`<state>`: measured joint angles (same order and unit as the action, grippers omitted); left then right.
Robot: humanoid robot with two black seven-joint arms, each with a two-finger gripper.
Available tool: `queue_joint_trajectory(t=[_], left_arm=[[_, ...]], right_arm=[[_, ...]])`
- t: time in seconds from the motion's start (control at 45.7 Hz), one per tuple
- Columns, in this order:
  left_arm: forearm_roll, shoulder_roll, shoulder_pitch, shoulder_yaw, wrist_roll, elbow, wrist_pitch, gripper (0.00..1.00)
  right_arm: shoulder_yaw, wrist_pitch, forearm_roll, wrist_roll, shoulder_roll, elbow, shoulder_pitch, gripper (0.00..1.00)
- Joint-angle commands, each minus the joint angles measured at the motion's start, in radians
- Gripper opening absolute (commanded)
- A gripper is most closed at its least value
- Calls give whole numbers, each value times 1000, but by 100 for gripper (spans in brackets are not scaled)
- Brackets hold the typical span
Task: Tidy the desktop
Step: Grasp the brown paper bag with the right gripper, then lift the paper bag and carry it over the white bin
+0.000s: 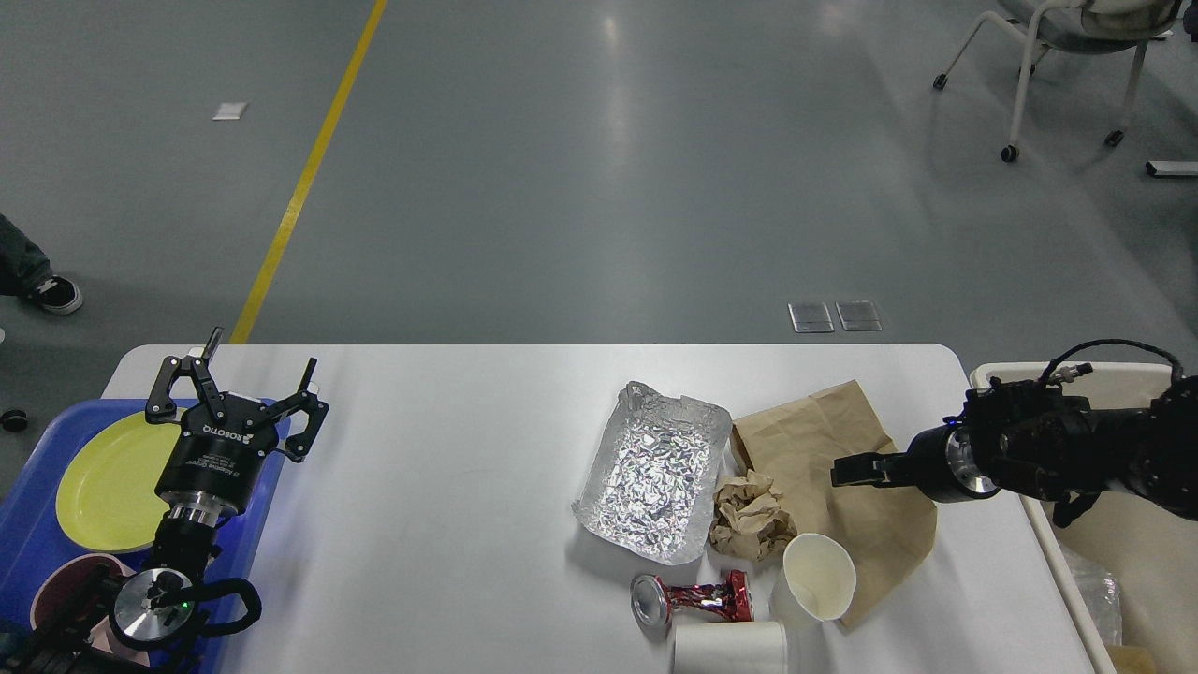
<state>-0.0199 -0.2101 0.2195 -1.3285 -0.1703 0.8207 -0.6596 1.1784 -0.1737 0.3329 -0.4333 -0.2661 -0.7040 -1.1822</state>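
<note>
1. Bench (449, 449): white top filling the lower view, rubbish clustered at its right half.
2. Left fingers (245, 379): spread apart, empty, poised over the blue tray (28, 524).
3. Right fingers (847, 471): apparently together, hovering above the brown paper bag (824, 440), probably to grasp it.
4. Beyond: foil tray (655, 468), crumpled paper (749, 515), paper cup (819, 576), crushed can (693, 599).
</note>
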Motion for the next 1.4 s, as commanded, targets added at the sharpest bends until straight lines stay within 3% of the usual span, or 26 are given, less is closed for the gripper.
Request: queue_joint_trajectory(t=[0.0, 0.022, 0.35, 0.591, 0.766, 0.897, 1.072, 1.182, 1.379], left_arm=[[0, 0, 0, 0, 0, 0, 0, 96], [0, 0, 0, 0, 0, 0, 0, 96], [0, 0, 0, 0, 0, 0, 0, 96], [0, 0, 0, 0, 0, 0, 0, 96], [0, 0, 0, 0, 0, 0, 0, 96], [0, 0, 0, 0, 0, 0, 0, 96], [0, 0, 0, 0, 0, 0, 0, 96], [0, 0, 0, 0, 0, 0, 0, 96], [0, 0, 0, 0, 0, 0, 0, 96]], right_arm=[[15, 17, 23, 7, -12, -11, 1, 7], [21, 16, 23, 7, -12, -17, 1, 0], [27, 23, -5, 45, -28, -69, -16, 0], [33, 8, -167, 45, -88, -107, -62, 0], [35, 0, -167, 83, -96, -140, -85, 0], [35, -76, -173, 136, -125, -198, -177, 0], [76, -233, -173, 263, -220, -385, -454, 0], [156, -244, -176, 307, -245, -512, -629, 0], [233, -260, -180, 487, -301, -676, -867, 0]])
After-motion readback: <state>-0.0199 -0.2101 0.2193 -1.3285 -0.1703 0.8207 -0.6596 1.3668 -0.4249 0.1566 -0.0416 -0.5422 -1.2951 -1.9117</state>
